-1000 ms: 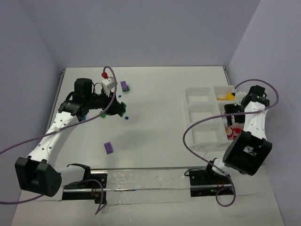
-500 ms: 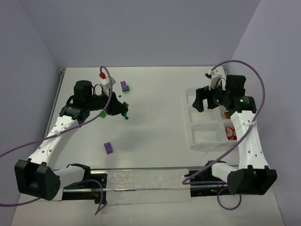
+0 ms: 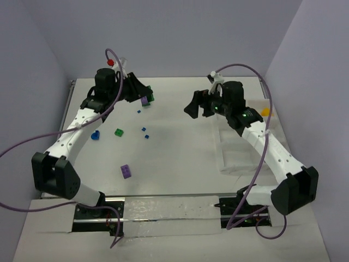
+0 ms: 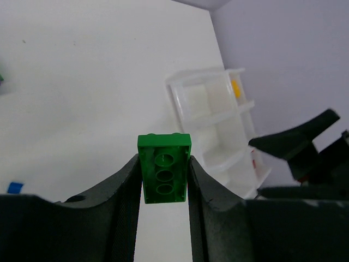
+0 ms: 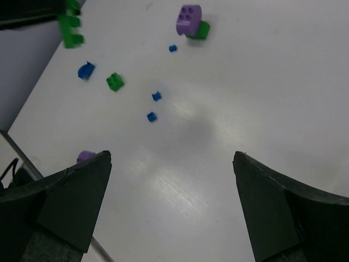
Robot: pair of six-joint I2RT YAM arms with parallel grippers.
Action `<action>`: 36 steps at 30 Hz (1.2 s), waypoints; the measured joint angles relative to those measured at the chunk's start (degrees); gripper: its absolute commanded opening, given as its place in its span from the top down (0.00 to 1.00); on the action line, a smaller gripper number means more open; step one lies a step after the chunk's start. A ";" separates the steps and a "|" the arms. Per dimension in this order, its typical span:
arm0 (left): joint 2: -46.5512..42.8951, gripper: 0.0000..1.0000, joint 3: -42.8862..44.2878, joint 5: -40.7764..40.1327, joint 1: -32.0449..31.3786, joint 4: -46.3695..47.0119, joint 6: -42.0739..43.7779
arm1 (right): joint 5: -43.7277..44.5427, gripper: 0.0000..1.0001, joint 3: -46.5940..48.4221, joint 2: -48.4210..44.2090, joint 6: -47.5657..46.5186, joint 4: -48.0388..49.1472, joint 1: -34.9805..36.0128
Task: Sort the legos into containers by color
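Observation:
My left gripper point(image 3: 145, 93) is raised above the back left of the table, shut on a green lego point(image 4: 164, 169) that sits hollow side up between the fingers. Loose legos lie below it: a purple brick point(image 5: 188, 19) stacked on a green one point(image 5: 199, 30), a small green brick point(image 3: 118, 132), a blue piece point(image 3: 95, 135), tiny blue bits point(image 3: 146, 136) and another purple brick point(image 3: 126, 171). The white compartment tray point(image 3: 222, 155) stands at the right, with a yellow piece point(image 3: 265, 111) in a back compartment. My right gripper point(image 3: 197, 109) hangs open over the table's middle, holding nothing.
The right arm stretches across the tray and hides part of it. The table's left rail point(image 3: 67, 106) runs close to the blue piece. Purple cables loop from both arms. A metal bar point(image 3: 163, 207) lies along the near edge between the two bases.
The left arm has risen and swung toward the back with the green lego. The right arm has swung from the tray leftward over the table's middle, its jaws widening.

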 measured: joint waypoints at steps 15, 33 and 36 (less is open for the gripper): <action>8.49 0.98 -2.34 -1.73 -0.88 13.39 -23.26 | 1.71 0.11 18.53 22.36 6.38 7.09 7.97; 9.60 0.96 -2.28 1.01 -1.59 17.50 -26.34 | 2.15 0.75 26.26 29.56 6.02 7.72 9.25; 9.69 0.92 -2.28 1.01 -1.42 17.72 -26.30 | 1.94 0.88 26.84 29.97 4.86 7.75 9.35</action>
